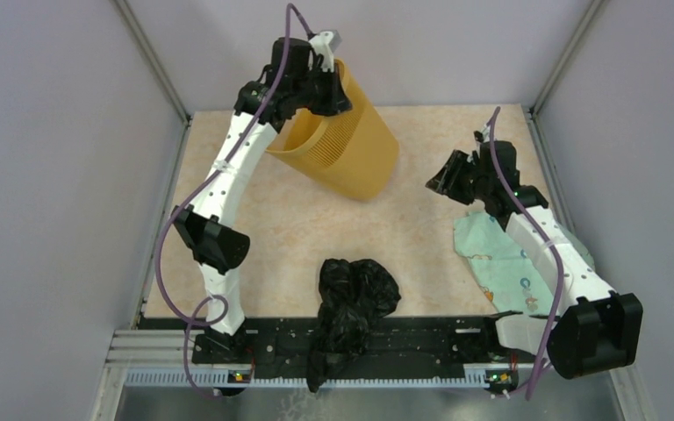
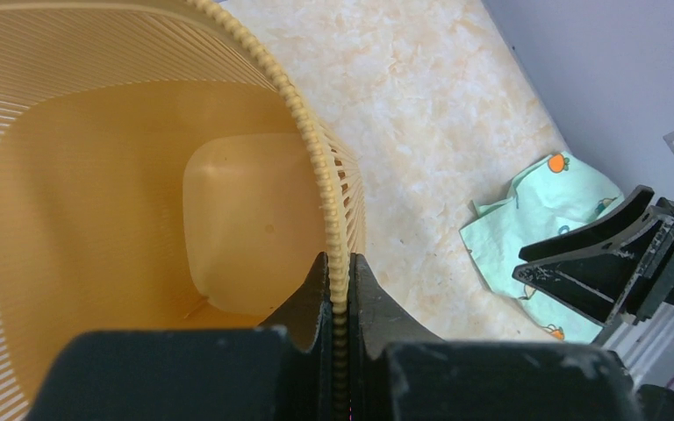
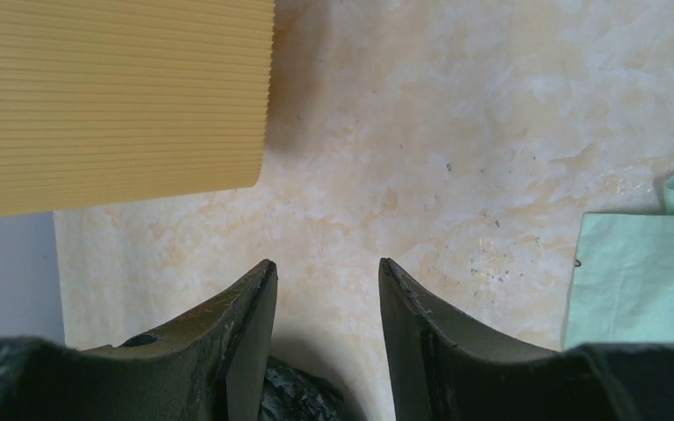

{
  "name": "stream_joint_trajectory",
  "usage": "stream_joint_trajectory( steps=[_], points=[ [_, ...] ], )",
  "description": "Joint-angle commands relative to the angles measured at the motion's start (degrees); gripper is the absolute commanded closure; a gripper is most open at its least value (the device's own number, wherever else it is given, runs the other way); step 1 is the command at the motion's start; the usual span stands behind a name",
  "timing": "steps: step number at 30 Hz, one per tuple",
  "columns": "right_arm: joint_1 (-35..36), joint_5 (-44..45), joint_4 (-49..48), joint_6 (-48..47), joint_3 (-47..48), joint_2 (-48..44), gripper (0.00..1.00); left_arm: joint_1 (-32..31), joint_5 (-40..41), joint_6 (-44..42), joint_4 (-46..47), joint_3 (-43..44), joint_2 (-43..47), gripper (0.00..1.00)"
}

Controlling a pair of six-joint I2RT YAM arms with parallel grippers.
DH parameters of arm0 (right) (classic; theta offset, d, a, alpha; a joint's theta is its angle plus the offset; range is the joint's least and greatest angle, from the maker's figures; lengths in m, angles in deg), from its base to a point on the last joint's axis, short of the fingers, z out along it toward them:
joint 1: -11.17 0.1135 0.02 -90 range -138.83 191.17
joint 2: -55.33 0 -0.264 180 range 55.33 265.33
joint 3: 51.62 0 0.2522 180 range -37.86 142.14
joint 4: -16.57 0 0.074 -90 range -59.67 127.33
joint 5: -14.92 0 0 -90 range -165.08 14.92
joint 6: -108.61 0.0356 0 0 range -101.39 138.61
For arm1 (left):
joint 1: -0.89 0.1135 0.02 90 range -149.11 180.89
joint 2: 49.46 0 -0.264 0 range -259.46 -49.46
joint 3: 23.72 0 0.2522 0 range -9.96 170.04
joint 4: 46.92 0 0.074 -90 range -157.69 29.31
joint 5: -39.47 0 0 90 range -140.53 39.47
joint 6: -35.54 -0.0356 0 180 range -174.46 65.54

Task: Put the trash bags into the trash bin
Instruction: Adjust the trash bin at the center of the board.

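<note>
The mustard-yellow trash bin (image 1: 347,145) is tilted at the back of the table, its rim lifted. My left gripper (image 1: 332,81) is shut on that slotted rim (image 2: 329,175), one finger inside and one outside; the bin's inside (image 2: 140,219) holds nothing. A crumpled black trash bag (image 1: 353,303) lies at the near middle of the table, drooping over the front rail. My right gripper (image 1: 441,178) hovers open above the table to the right of the bin, nothing between its fingers. A bit of the black bag (image 3: 303,399) shows low between them, and the bin's wall (image 3: 114,96) at upper left.
A pale green patterned cloth (image 1: 500,259) lies at the right under the right arm, also seen as cloth (image 2: 540,206) and cloth (image 3: 641,276). Grey walls close in the marbled tabletop (image 1: 421,246) on three sides. A black rail (image 1: 439,346) runs along the front edge.
</note>
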Motion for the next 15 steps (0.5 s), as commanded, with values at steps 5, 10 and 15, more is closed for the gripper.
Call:
stream_joint_trajectory(
  steps=[5, 10, 15],
  points=[
    [2.4, 1.6, 1.6, -0.8, 3.3, -1.2, 0.52, -6.5, 12.6, -8.7, 3.9, 3.6, -5.3, 0.93],
    [2.5, 1.6, 2.4, -0.6, 3.1, -2.7, 0.51, -8.0, 12.5, -9.5, 6.7, 3.6, -7.2, 0.82],
    [2.6, 1.5, 4.3, -0.9, 4.2, -4.0, 0.49, -8.9, 12.1, -9.4, 9.9, 3.7, -8.3, 0.61]
  ],
)
